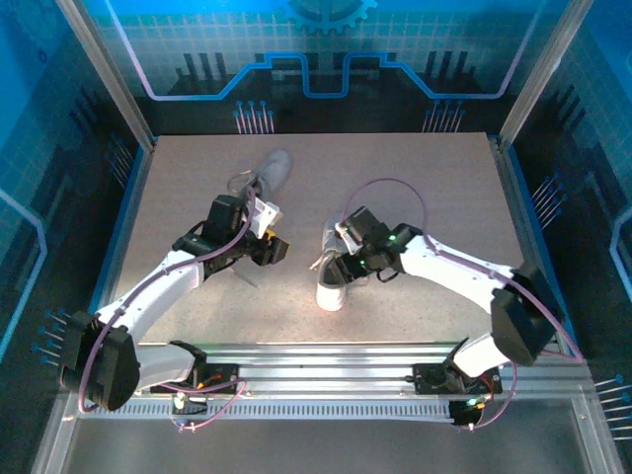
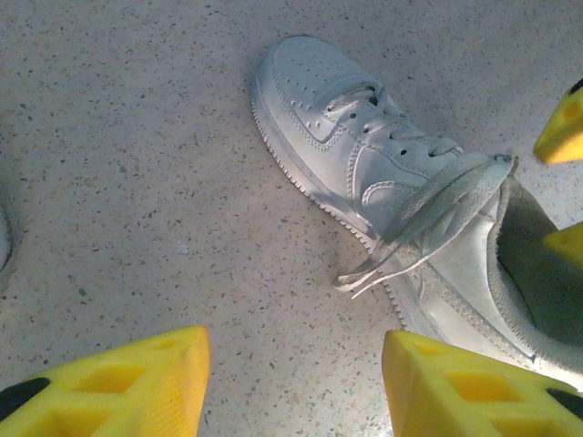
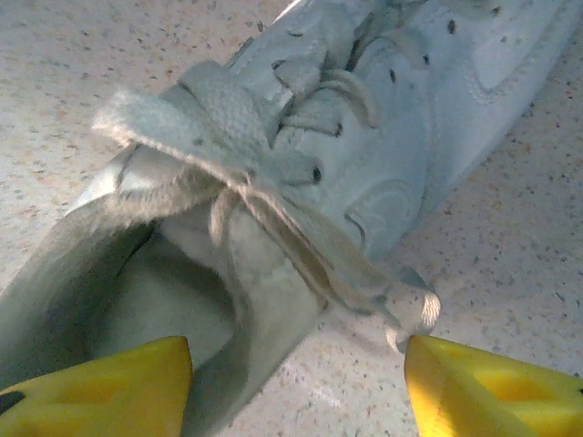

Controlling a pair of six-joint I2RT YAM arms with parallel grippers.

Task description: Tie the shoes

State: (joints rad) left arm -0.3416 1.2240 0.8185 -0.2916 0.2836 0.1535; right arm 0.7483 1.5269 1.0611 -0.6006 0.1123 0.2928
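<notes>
The left jaws and right jaws are open, holding nothing. The thin laces point(image 3: 301, 250), maybe untied, could slip from a pinch, and the shoe point(image 3: 428, 118) could slide since nothing holds it.

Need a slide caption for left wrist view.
Left end effector open near white leather low-top sneaker, pale flat laces loose.

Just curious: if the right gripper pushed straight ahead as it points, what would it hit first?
Most likely the shoe, at its loose laces and open collar, straight ahead of the right gripper; depth is unclear.
</notes>
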